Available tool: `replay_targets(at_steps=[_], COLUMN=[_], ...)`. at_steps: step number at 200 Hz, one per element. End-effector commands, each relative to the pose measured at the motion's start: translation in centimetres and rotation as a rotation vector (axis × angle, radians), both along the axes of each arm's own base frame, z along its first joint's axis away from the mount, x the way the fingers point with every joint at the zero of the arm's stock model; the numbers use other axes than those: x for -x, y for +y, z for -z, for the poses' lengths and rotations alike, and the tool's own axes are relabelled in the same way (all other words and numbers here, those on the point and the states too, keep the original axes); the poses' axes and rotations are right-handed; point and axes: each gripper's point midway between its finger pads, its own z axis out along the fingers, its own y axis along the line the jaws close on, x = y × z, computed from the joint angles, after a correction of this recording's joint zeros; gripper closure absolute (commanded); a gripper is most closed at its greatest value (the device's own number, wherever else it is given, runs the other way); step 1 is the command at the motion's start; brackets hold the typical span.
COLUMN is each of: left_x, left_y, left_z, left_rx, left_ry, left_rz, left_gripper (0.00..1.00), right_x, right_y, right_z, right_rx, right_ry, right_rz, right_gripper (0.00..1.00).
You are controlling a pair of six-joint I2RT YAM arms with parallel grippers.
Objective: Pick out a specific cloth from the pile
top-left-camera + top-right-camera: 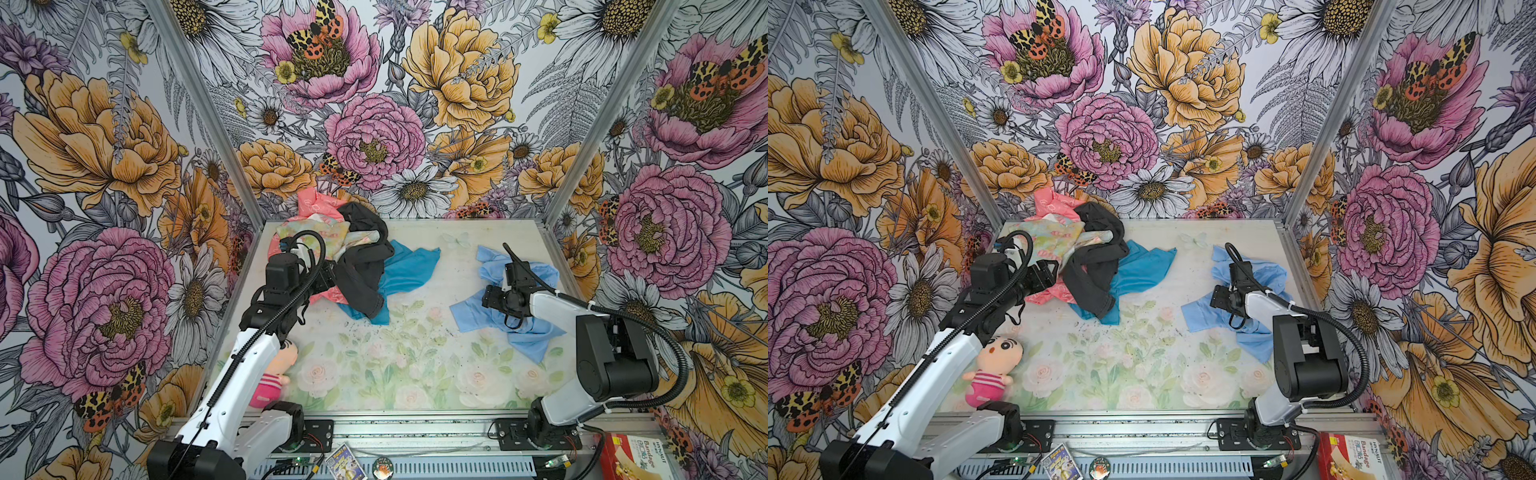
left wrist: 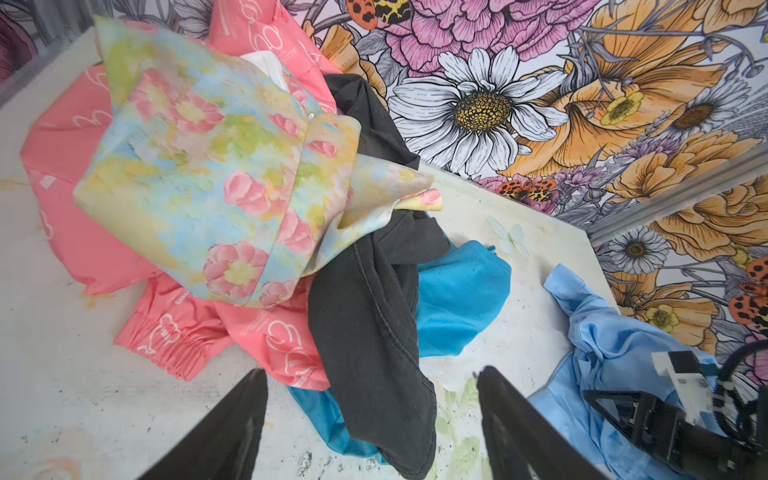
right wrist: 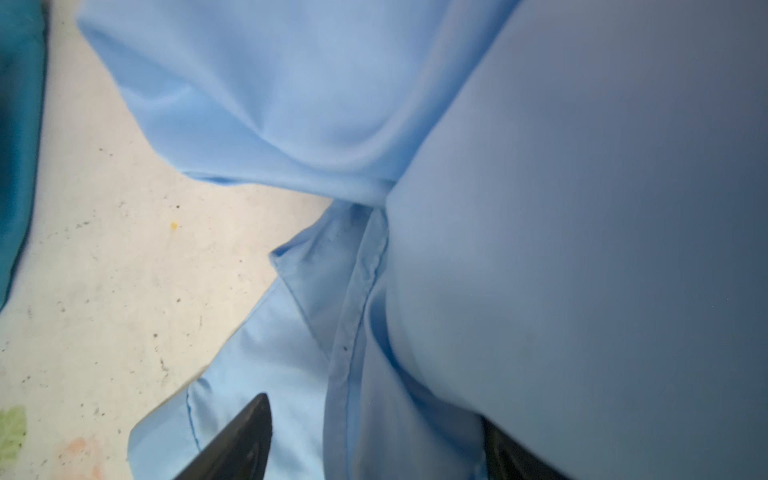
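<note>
The pile point(image 2: 266, 332) fills the frame's upper left and centre, a floral piece point(image 2: 216, 178) atop coral, black and teal garments point(image 2: 365, 332). The left tool point(image 2: 372, 374) gapes empty at the bottom edge. The cloth point(image 2: 615, 345) lies lower right, apart, on the tabletop point(image 2: 62, 374).

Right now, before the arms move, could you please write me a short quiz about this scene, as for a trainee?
1. True or false: the large light sky-blue woven shirt lies apart from the heap of mixed garments, with bare pale floral-printed table between them.
2. Which piece sits topmost on the heap? A) teal-blue cloth B) pastel floral green-yellow fabric C) sky-blue shirt
3. Fill the gap: the right gripper, above the shirt, has its jaws ___.
Key: 1 true; 2 B; 3 open.
</note>
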Motion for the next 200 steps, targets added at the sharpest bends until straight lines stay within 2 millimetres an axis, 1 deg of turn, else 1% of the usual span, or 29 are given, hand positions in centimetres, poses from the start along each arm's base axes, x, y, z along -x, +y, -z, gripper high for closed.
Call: replay_targets(at_steps=[1,28,58,76,89,101,112,132,138,143,154,165,179,200], left_x=[0.0,0.0,-0.1,-0.1,-0.1,-0.3,-0.3,-0.2,-0.2,-0.1,0.0,0.1,0.2,-0.2], left_y=[2.0,3.4,4.1,4.6,5.1,5.7,6.5,8.3,8.8,9.2,10.1,11.0,11.5,11.7], left_z=[-0.6,-0.3,0.3,0.6,0.8,0.9,1.2,1.9,2.2,2.3,2.9,3.5,4.3,5.5], left_rx=[-0.05,-0.05,-0.059,-0.072,-0.085,-0.103,-0.124,-0.171,-0.182,-0.189,-0.208,-0.23,-0.263,-0.304], left_ry=[-0.025,-0.018,-0.021,-0.023,-0.032,-0.046,-0.055,-0.08,-0.091,-0.099,-0.109,-0.111,-0.103,-0.111], left_rz=[-0.053,-0.09,-0.108,-0.121,-0.136,-0.155,-0.194,-0.283,-0.31,-0.331,-0.369,-0.406,-0.417,-0.405], left_gripper=[0.18,0.17,0.17,0.17,0.16,0.15,0.13,0.02,0.01,0.01,0.01,0.01,0.01,0.01], right_x=[-2.2,-3.9,-5.8,-6.4,-6.6,-6.4,-6.2,-5.2,-4.8,-4.5,-3.9,-3.1,-2.2,-1.1], right_y=[-1.0,-2.2,-2.8,-2.5,-2.0,-1.5,-0.6,-0.3,-0.5,-0.6,-0.7,-1.0,-1.5,-2.7], right_z=[-1.0,-1.2,-1.4,-2.6,-4.3,-6.0,-8.3,-11.7,-12.6,-13.3,-14.5,-14.7,-14.9,-14.1], right_rx=[-0.006,-0.006,-0.012,-0.019,-0.033,-0.045,-0.064,-0.033,-0.017,-0.004,0.022,0.051,0.096,0.186], right_ry=[-0.04,-0.05,-0.06,-0.095,-0.148,-0.208,-0.292,-0.437,-0.478,-0.519,-0.605,-0.651,-0.711,-0.783], right_rz=[0.012,0.033,0.039,0.024,-0.002,-0.027,-0.073,-0.114,-0.113,-0.114,-0.123,-0.122,-0.112,-0.082], right_gripper=[0.19,0.19,0.2,0.19,0.19,0.17,0.15,0.1,0.07,0.01,0.0,0.01,0.0,0.0])
